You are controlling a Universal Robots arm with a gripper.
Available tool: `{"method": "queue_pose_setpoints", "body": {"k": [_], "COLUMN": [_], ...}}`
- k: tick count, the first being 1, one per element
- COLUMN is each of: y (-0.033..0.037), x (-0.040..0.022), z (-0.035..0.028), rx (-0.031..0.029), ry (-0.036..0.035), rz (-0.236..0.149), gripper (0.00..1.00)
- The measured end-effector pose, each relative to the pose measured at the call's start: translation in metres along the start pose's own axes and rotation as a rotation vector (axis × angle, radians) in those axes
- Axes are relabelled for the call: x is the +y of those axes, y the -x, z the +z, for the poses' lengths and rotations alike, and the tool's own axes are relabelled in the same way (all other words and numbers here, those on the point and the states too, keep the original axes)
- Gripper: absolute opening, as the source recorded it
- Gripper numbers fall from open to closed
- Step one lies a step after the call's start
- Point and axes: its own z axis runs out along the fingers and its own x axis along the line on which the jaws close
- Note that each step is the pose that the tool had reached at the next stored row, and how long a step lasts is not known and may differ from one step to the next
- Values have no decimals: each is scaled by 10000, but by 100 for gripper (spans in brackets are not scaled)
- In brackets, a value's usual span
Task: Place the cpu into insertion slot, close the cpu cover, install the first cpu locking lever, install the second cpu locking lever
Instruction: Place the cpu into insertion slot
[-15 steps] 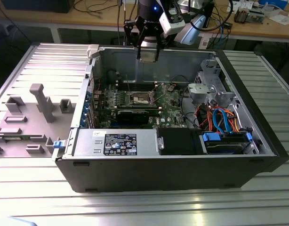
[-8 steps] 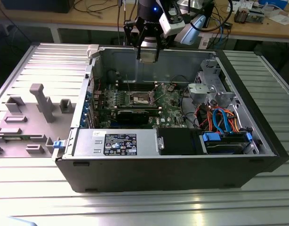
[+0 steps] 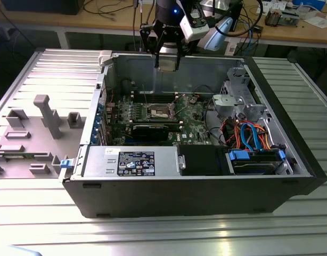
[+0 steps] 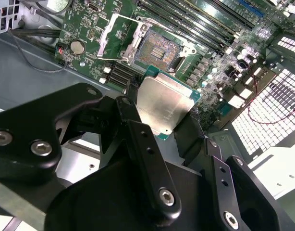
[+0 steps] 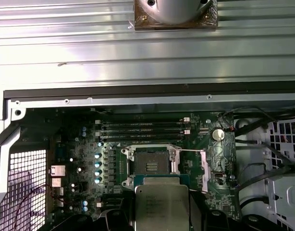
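Quick rundown of what you can't really make out here. The cpu [image 4: 164, 103] sits between the jaws, and in the second wrist view the two edges they pinch are buried behind the black fingers [image 4: 138, 132]. In the first wrist view the frame edge chops off the part of the chip deepest in the jaws. The chip also covers the near rim of the insertion slot [image 5: 150, 166] just beyond the jaws. In the exterior view, whatever the gripper [image 3: 167, 64] has between its jaws is too small to tell. The slot below the jaws is just a tiny patch there, no detail.
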Motion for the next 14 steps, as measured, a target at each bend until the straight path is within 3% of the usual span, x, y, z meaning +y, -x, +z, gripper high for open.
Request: {"method": "queue_pose_setpoints", "body": {"k": [14], "y": [-11], "x": [-5], "z": [79], "rx": [1], "ry": [0], "rz": [0], "gripper": [55]}}
